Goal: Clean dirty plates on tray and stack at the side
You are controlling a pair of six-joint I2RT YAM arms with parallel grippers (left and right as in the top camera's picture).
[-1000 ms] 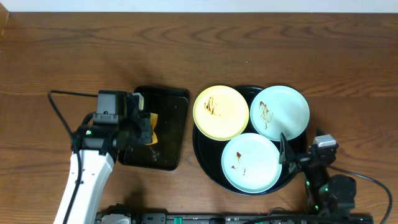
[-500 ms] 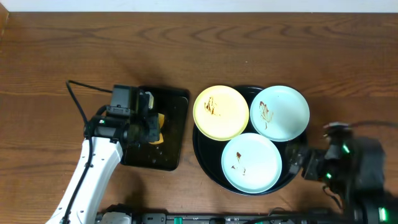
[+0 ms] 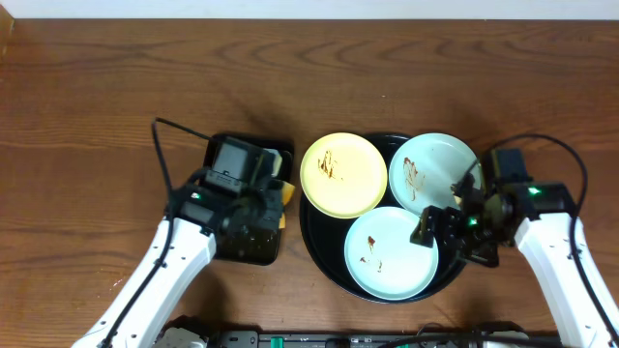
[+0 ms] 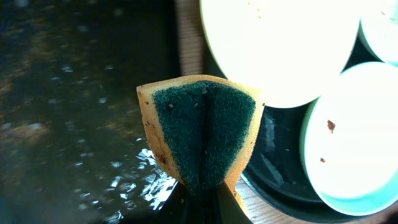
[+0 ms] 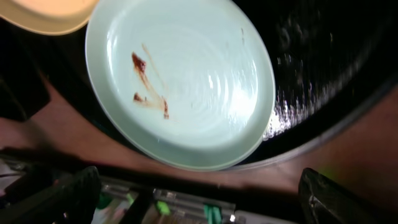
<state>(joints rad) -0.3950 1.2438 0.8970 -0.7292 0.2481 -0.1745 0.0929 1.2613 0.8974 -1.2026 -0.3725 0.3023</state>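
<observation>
Beside the round tray [image 3: 322, 238], left gripper [image 3: 269, 199] clamps a sponge [image 4: 203, 134]; right gripper [image 3: 443, 211] hangs wide open over the smeared mint plate [image 5: 186, 81].

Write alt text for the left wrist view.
A folded yellow sponge with green scouring face fills the centre. Right of it, a pale yellow plate and a pale mint plate lie on a glossy black round tray.

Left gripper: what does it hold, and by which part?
The left gripper holds the sponge, pinched at the end nearest its wrist camera.
</observation>
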